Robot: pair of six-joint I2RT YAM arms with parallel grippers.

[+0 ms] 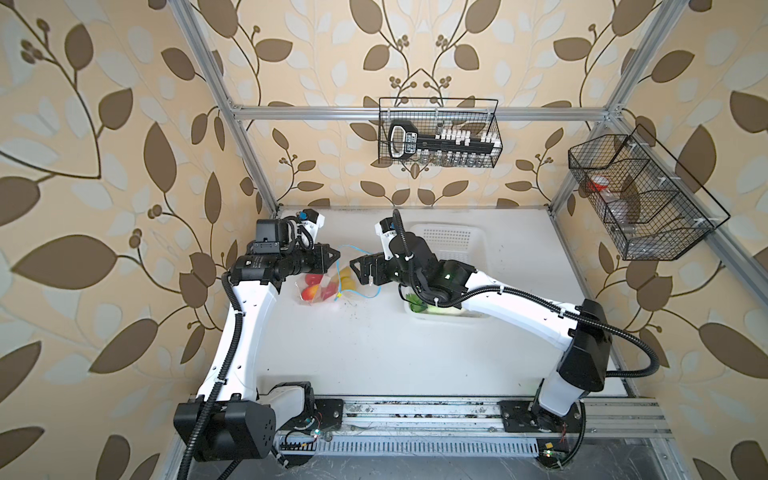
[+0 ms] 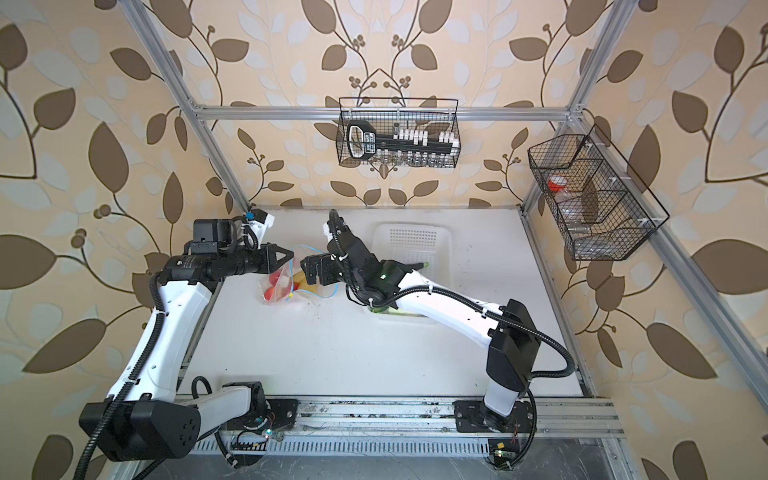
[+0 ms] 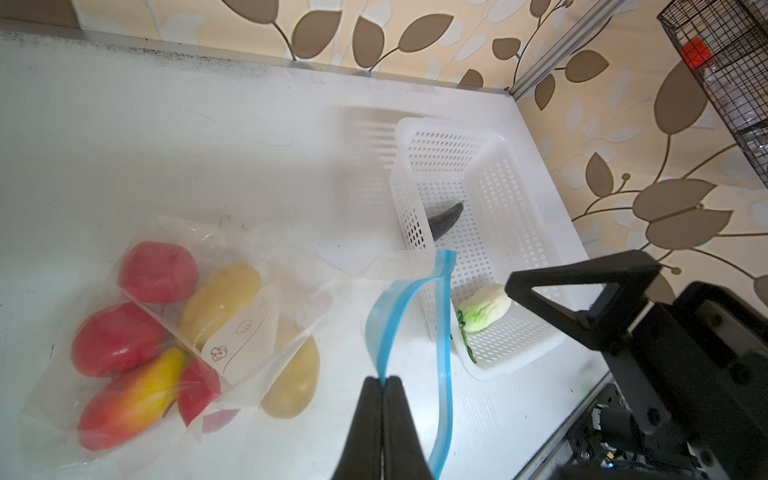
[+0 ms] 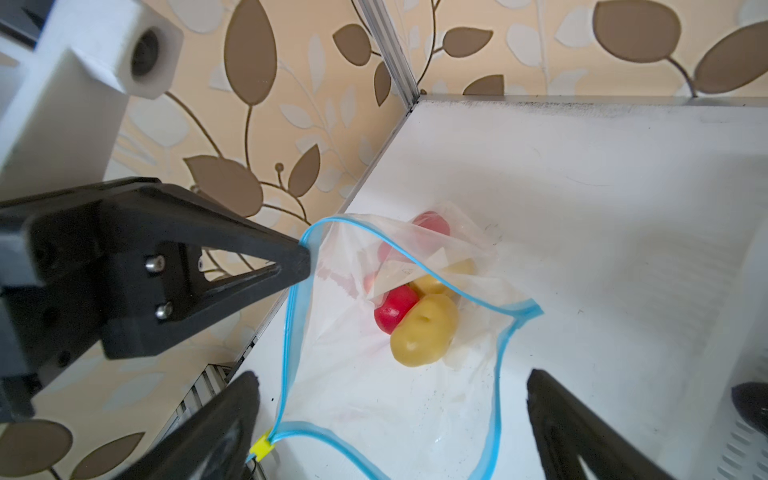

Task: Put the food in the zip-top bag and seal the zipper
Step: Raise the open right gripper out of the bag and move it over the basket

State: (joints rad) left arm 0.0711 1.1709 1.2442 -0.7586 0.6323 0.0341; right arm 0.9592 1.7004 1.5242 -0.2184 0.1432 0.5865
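Left gripper (image 3: 383,380): clamped together on the zipper (image 3: 386,316), holding one lip of the bag mouth raised off the worktop (image 3: 166,145).
Right gripper (image 4: 390,380): jaws wide apart, empty, poised just in front of the bag's open mouth, facing the left gripper across it.
Zipper: light-blue strip, unsealed, looped wide open; yellow slider (image 4: 264,448) at one end, close to a right finger.
Bag (image 3: 291,266): clear, crinkled, body lying on the worktop, mouth gaping toward the basket.
Inside the bag: three red apples (image 3: 158,272) and a red-yellow fruit (image 3: 137,395) at the far end; two potatoes (image 3: 220,299), one deep, one near the mouth.
Basket (image 3: 519,199): white, perforated, beside the bag on its mouth side, not touching it.
Outside the bag, in the basket: dark eggplant (image 3: 446,218) against a wall; pale cabbage (image 3: 486,307) on the floor, apart from it.
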